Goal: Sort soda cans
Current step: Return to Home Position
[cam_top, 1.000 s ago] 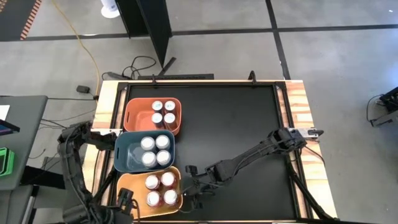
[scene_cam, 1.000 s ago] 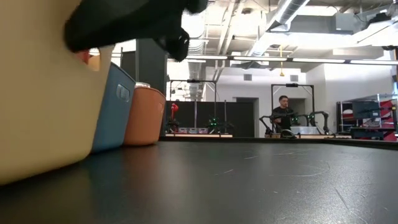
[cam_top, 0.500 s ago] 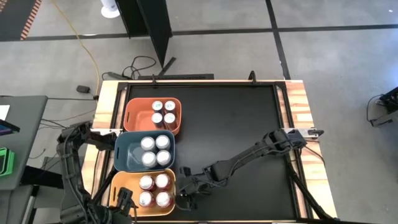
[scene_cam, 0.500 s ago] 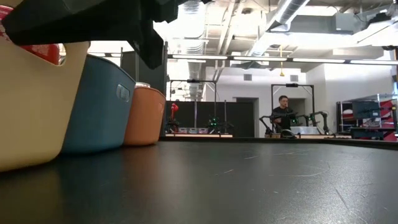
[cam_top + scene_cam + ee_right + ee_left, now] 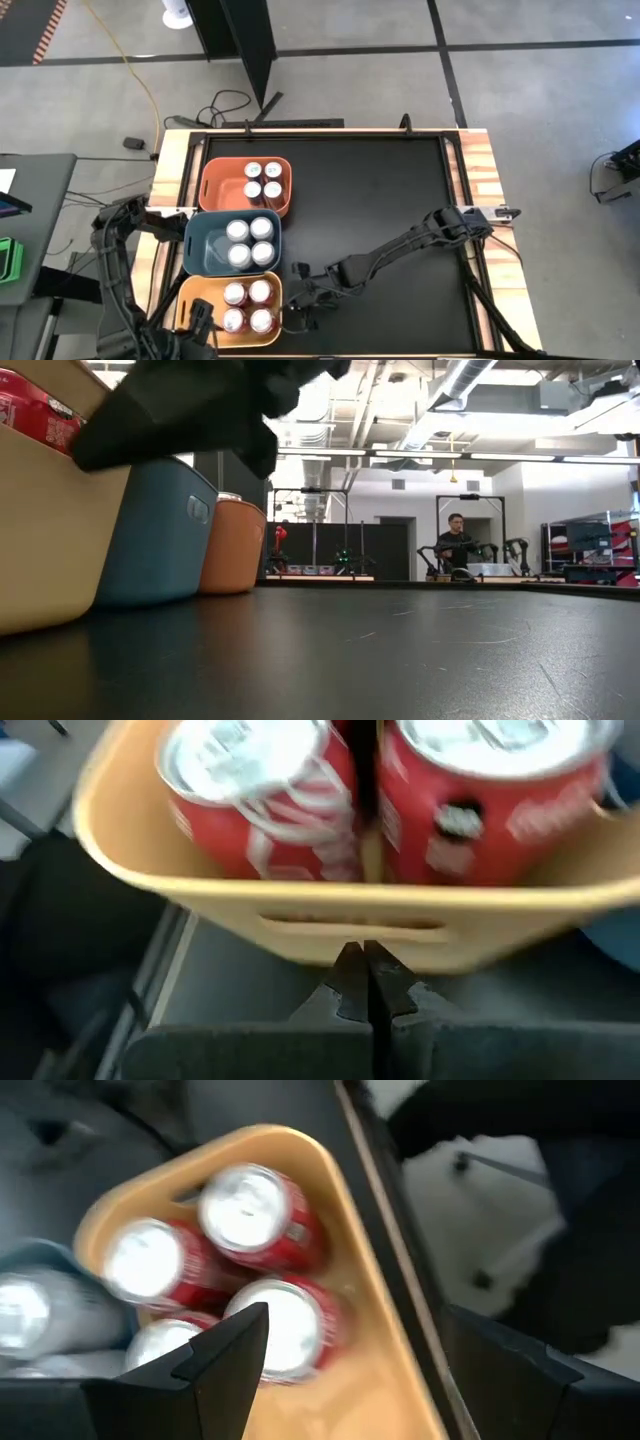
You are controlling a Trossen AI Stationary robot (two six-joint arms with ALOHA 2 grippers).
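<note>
A: Any soda cans (image 5: pixel 250 241) loose on the table?

B: None I can see. There are four each in the orange bin (image 5: pixel 215 185) at ten o'clock, the blue bin (image 5: pixel 203 245) at nine and the yellow bin (image 5: pixel 195 292) at seven.

A: And the arms?

B: The right gripper (image 5: pixel 362 982), fingers pressed together, sits just beside the yellow bin near six. The left gripper (image 5: pixel 357 1320) is spread and empty at seven — only parking seems left.

The table (image 5: pixel 380 190) is bare over its middle, along its far edge and on its right side, so there is wide room to pass. Along the left edge three bins stand in one row, each just beside the next: the orange bin (image 5: pixel 220 188) toward the far corner, then the blue bin (image 5: pixel 203 245), then the yellow bin (image 5: pixel 195 292) at the near corner. The right arm (image 5: pixel 400 248) slants from the right edge across the near half. The right gripper (image 5: pixel 290 315), with its fingers closed, is just beside the yellow bin.
</note>
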